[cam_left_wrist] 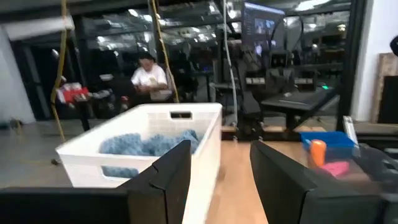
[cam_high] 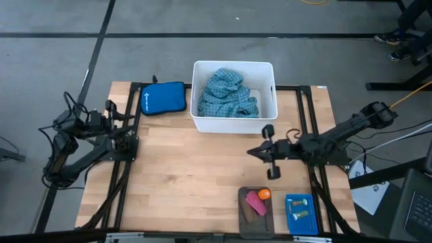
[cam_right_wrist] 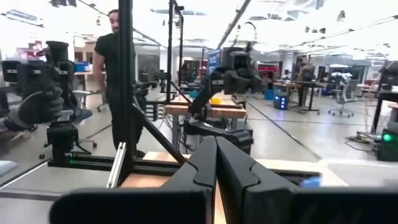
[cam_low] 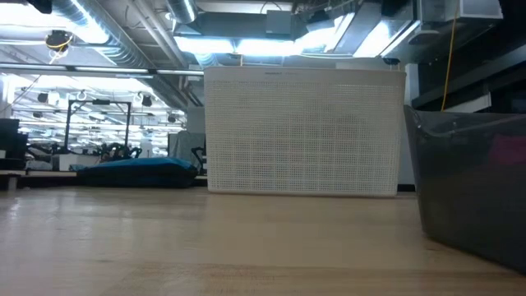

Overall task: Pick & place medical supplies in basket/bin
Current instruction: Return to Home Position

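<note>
From above, the teal-blue dotted cloth (cam_high: 229,94) lies bunched inside the white tub (cam_high: 196,101) at the far middle of the desk (cam_high: 189,175). The royal-blue zip pouch (cam_high: 163,98) lies just beside the tub. At the near edge sits the dark-grey tray (cam_high: 244,221), holding the pink piece (cam_high: 255,204) and the orange piece (cam_high: 264,194), which lie close together. Just beside it, the small blue basket (cam_high: 302,197) holds tiny pale pieces (cam_high: 301,215).

The left arm (cam_high: 81,145) is folded at the desk's left edge, well apart from everything. The high view does not show how its fingers stand, but its wrist view does. There the left claw (cam_left_wrist: 221,149) is released, its two dark fingers (cam_left_wrist: 177,165) set apart, and it faces the tub and the cloth inside. That view also takes in the orange piece, the pink piece and the basket off to one side, and a person in a white top in the room beyond.

The right claw (cam_high: 255,152) hangs over bare desk between the tub and the tray, grasping nothing. Its wrist view shows the fingers (cam_right_wrist: 202,162) clenched tight together, pointing across at the left arm, with a person in a dark shirt standing behind.

The low view shows no arm. It shows only the tub's ribbed wall in the centre, the pouch lying flat beside it, and the tray's grey wall close at the edge.
</note>
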`<action>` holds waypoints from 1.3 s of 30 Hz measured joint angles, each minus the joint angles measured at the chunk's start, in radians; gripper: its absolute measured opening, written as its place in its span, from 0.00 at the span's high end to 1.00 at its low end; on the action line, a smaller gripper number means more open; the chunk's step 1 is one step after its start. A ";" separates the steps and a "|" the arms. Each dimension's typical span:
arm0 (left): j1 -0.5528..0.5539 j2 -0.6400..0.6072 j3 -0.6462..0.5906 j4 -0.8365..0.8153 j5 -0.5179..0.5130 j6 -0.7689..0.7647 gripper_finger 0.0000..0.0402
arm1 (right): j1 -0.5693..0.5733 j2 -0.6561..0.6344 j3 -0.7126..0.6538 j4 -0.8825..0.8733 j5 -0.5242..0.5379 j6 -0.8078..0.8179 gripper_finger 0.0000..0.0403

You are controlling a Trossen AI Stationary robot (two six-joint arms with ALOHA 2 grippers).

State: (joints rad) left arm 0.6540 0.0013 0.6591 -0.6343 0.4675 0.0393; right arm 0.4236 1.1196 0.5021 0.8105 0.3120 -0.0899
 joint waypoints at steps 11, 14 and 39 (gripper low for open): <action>0.000 -0.001 -0.392 0.503 0.032 -0.162 0.59 | 0.000 -0.172 -0.333 0.215 0.081 0.074 0.98; 0.000 -0.002 -0.492 0.611 0.025 -0.193 0.59 | 0.000 -0.172 -0.383 0.255 0.089 0.085 0.98; -0.155 -0.002 -0.647 0.722 0.126 -0.225 0.59 | 0.033 -0.086 -0.406 0.308 0.171 0.157 0.98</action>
State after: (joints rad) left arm 0.4994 -0.0002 0.0120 0.0879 0.5936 -0.1853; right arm 0.4562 1.0339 0.0964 1.1183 0.4832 0.0671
